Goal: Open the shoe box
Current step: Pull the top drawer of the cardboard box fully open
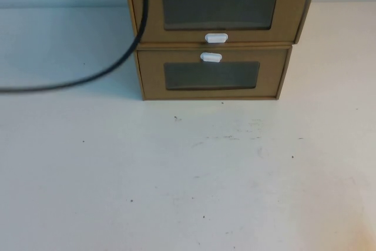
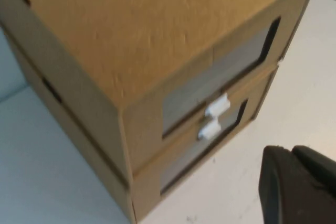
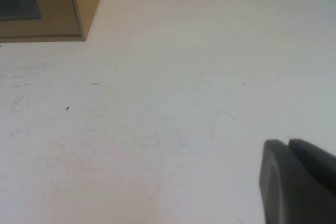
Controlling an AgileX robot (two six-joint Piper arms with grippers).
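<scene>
Two brown cardboard shoe boxes are stacked at the back of the table, the upper box [image 1: 220, 10] on the lower box [image 1: 211, 74]. Each has a dark window in its front flap, and both flaps are closed. The upper white handle [image 1: 216, 37] and the lower white handle [image 1: 211, 57] sit close together. My left gripper [image 2: 292, 151] hovers high beside the stack's left front corner, shut and empty, apart from the handles [image 2: 217, 106]. Over bare table to the right of the boxes, my right gripper [image 3: 287, 142] is shut on nothing.
A black cable [image 1: 120, 57] from the left arm loops down across the stack's left side. The lower box's right front corner [image 3: 79, 3] shows in the right wrist view. The white table [image 1: 188, 174] stretches out in front of the boxes.
</scene>
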